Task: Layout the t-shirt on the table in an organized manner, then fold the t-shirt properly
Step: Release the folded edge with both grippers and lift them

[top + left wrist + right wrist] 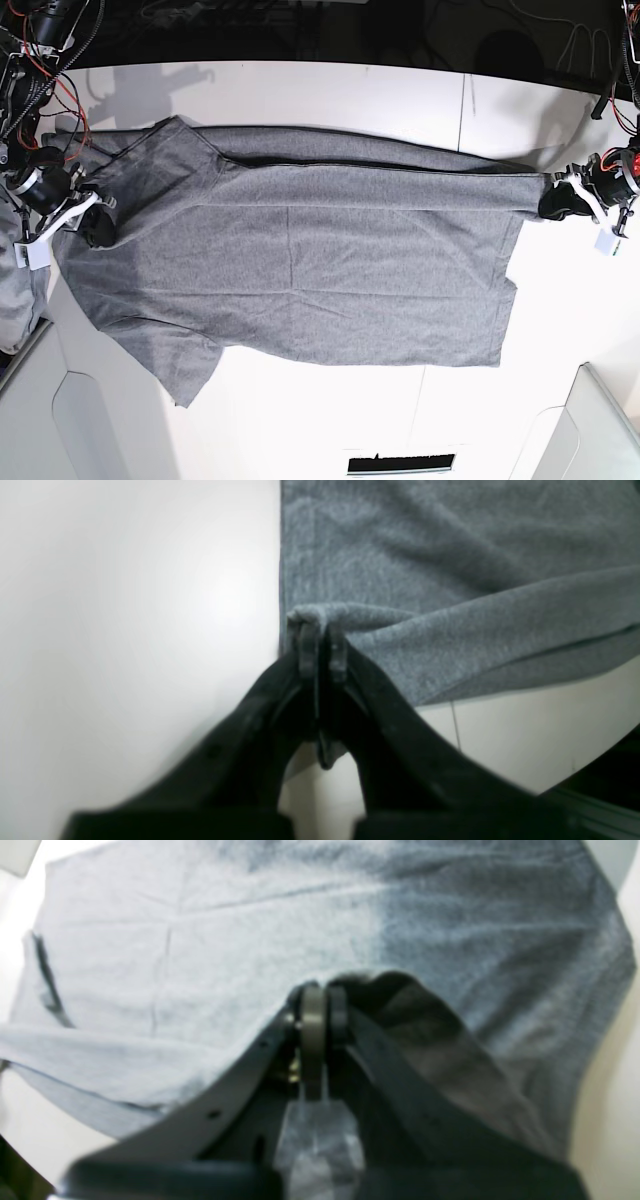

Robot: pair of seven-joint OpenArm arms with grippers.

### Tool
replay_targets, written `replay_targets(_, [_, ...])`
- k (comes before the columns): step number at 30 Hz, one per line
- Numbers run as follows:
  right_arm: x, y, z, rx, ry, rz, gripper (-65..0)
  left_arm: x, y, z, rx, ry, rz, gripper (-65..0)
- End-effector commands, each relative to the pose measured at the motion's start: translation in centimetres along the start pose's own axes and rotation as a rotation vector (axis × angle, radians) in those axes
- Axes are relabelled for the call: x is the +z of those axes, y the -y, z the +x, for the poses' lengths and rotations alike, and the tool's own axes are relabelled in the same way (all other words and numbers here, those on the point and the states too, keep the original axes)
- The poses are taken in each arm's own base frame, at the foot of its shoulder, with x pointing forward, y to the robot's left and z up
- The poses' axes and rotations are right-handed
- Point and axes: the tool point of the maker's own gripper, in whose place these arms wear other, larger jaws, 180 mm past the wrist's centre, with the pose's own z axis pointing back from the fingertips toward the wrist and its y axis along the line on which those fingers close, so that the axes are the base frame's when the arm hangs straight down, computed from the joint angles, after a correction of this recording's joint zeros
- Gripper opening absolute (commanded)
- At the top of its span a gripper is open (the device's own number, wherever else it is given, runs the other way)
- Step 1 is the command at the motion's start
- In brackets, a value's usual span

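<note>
Surface: the table [330, 95], a wide, smooth white top with a thin dark seam line running across it near the far right and again near the front; a strong glare spot shows on the bare white in the left wrist view. Background: beyond the table's far edge the room is dark, with loose cables [560, 45] and red wiring at both upper corners of the base view. Pale rounded panels sit at the near left and near right corners. Item: the t-shirt [320, 260], plain heather-grey knit, spread lengthwise across the middle of the table, mostly flat with shallow creases; its far edge is drawn taut into a straight fold between the two arms, and one short sleeve points toward the near left. Left gripper [322, 642]: at the shirt's end on the right of the base view, jaws pressed together on a bunched corner of the hem, lifted slightly off the table. Right gripper [320, 1005]: at the shirt's end on the left of the base view, jaws closed tight on a dark pinched fold of the grey cloth.
</note>
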Motion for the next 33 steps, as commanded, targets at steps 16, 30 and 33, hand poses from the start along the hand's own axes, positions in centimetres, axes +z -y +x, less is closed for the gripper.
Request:
replay_targets(16, [1.2, 1.2, 1.1, -0.015, 0.010, -0.019, -47.3, 0.3, -1.0, 2.6, -0.049, 0.072, 0.035, -34.6])
replay_targets(30, [9.2, 8.8, -2.6, -0.193, 0.046, -0.191, -29.6, 1.7, -0.1, 1.4, 0.096, 0.028, -0.059, -26.9])
replay_targets(33, [10.5, 10.0, -4.2, -0.191, 0.032, -0.252, -29.1, 1.4, 0.7, 0.2, 0.130, 0.003, -0.092, -26.9])
